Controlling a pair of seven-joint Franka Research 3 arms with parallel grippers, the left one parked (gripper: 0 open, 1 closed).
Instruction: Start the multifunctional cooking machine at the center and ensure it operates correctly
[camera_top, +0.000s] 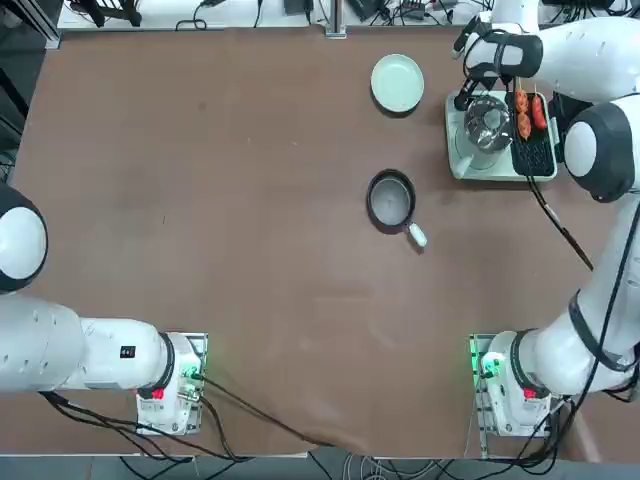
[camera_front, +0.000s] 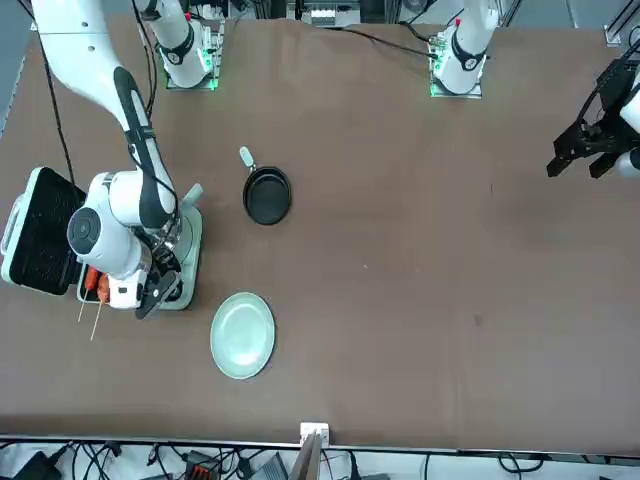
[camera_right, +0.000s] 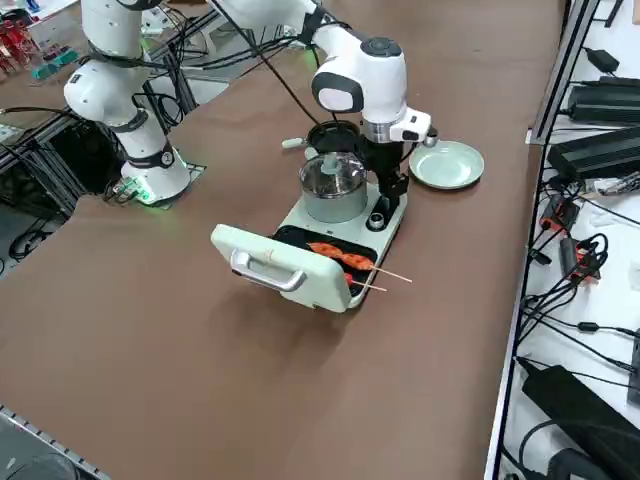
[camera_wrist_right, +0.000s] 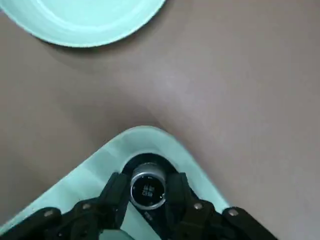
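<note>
**A:** so what's the right gripper (camera_wrist_right: 147, 176) doing? jaws open?
**B:** nope, jaws are clamped on the control knob (camera_wrist_right: 148, 186) at the corner of the multifunctional cooking machine (camera_right: 233, 240). that's on the far right of the worktop (camera_top: 250, 250).
**A:** started yet?
**B:** knob display's lit, so probably powered. can't tell if it's turned or heating. I'd say turning it and checking it works are left. glass-lidded pot (camera_right: 335, 192) is on, skewered sausages (camera_right: 357, 261) on the grill plate (camera_top: 534, 155).
**A:** any brand?
**B:** none I can read, just tiny pale characters on the display.
</note>
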